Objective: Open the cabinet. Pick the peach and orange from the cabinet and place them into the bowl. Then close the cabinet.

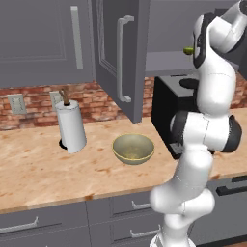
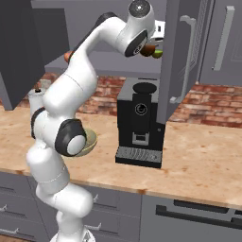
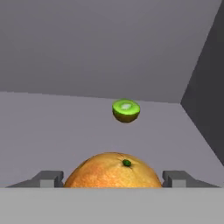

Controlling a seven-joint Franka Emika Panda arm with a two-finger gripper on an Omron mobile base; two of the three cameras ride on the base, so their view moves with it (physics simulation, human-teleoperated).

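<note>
The cabinet stands open, its right door (image 1: pixel 120 58) (image 2: pixel 182 56) swung out over the counter. My gripper (image 3: pixel 113 177) (image 2: pixel 152 47) reaches inside at shelf height. It is closed on the orange, and its fingers (image 3: pixel 48 177) hold it from either side above the grey shelf (image 3: pixel 52 131). The peach (image 2: pixel 70 56) peeks out as a small reddish ball on the shelf behind my upper arm. On the counter below sits the olive-tan bowl (image 1: pixel 133 148) (image 2: pixel 92 139), with nothing in it.
A halved green fruit (image 3: pixel 126 110) (image 1: pixel 189 49) lies on the shelf beyond the orange. A black coffee machine (image 1: pixel 166 111) (image 2: pixel 139 123) stands under the cabinet. A paper-towel roll (image 1: pixel 71 126) is left of the bowl. The cabinet's right inner wall (image 3: pixel 205 100) is close by.
</note>
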